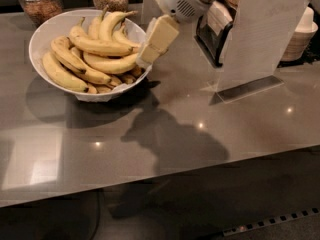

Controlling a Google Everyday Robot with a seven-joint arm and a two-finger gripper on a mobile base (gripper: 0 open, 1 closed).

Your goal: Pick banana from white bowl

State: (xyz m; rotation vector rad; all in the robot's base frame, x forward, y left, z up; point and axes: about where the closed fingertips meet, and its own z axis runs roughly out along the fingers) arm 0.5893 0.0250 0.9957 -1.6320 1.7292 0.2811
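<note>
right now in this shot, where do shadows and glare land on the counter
Camera view: the cream two-finger gripper at the wide white bowl's right rim casts a dark shadow on the glossy grey counter; the bowl's own shadow pools beneath it; small glare spots and a pale reflected patch sit nearer the front edge.

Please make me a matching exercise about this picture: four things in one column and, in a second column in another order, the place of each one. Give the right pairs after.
1. yellow bananas
2. robot's cream-coloured gripper
3. two round glass jars of brown grains
4. tall white paper sign

A. at the right rim of the wide round white bowl
B. behind the bowl, far left
C. standing on the right side of the grey table
D. piled inside the bowl

Pairs: 1-D, 2-A, 3-B, 4-C
</note>
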